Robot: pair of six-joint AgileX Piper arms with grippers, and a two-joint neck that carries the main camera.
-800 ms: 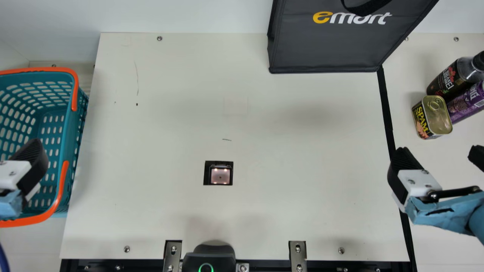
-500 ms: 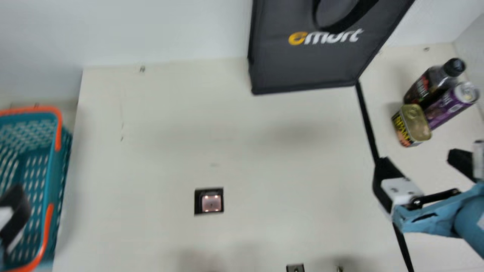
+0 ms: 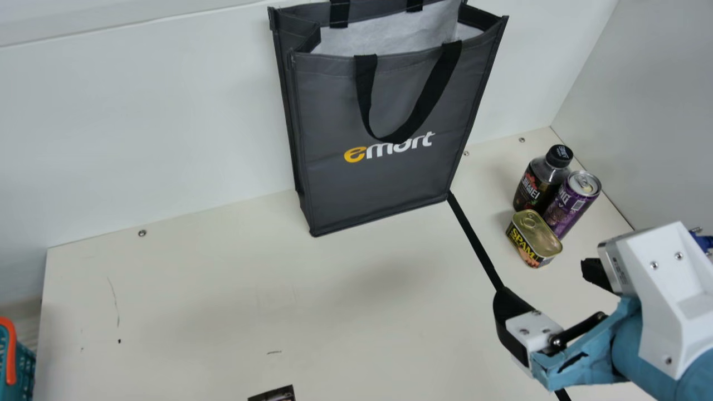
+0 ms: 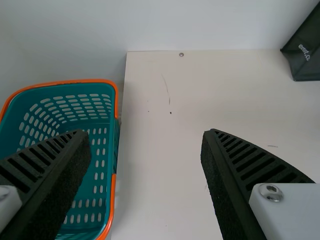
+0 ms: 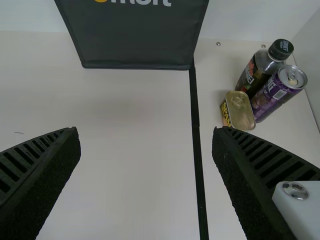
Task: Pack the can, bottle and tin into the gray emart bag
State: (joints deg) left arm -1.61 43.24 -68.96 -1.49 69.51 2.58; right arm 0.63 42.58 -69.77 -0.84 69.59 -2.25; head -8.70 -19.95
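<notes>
Can, bottle and tin stand huddled on the table, right of the gray emart bag. The right claw and left claw are spread. Gripping one item off-centre could topple its close neighbours.

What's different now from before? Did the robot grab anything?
The camera turned up and to its right, so the bag shows lower without really moving. Nothing was grabbed or let go. The can, bottle, tin and right gripper stayed put.
</notes>
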